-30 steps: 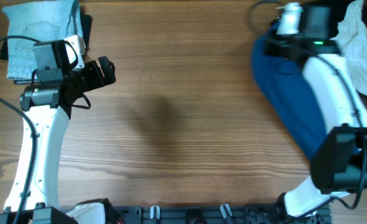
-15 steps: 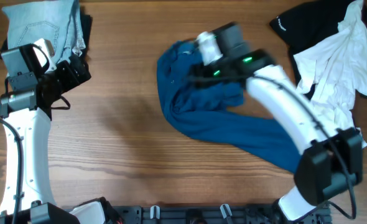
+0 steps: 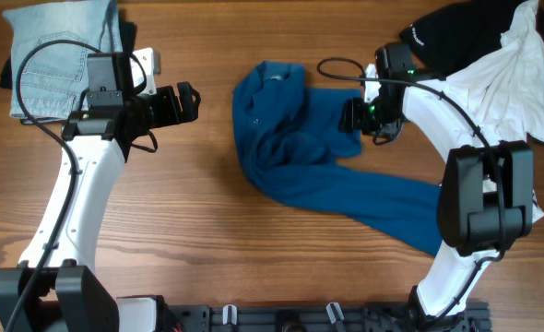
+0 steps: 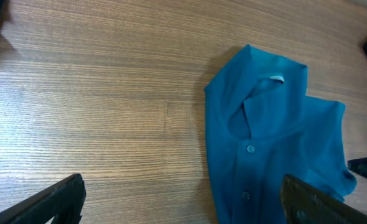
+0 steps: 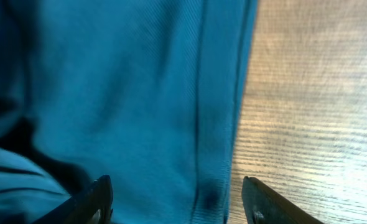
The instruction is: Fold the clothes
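A blue polo shirt [image 3: 318,175] lies crumpled across the middle of the table, its collar [image 4: 261,93] toward the far side. My left gripper [image 3: 191,100] hovers just left of the shirt, open and empty; in the left wrist view its fingertips [image 4: 56,200] frame bare wood and the buttoned placket of the shirt [image 4: 277,143]. My right gripper [image 3: 353,116] is low over the shirt's right edge. It is open, and the blue cloth [image 5: 127,93] with its hem lies flat under its spread fingers [image 5: 267,204], not gripped.
Folded light jeans [image 3: 60,46] sit on a dark garment at the far left corner. A black garment [image 3: 456,32] and a crumpled white one [image 3: 507,83] are heaped at the far right. Bare wood [image 3: 161,212] shows left of the shirt.
The right arm swept the blue shirt from the right side to the table's middle, then opened and let it go. The left arm swung right toward the shirt.
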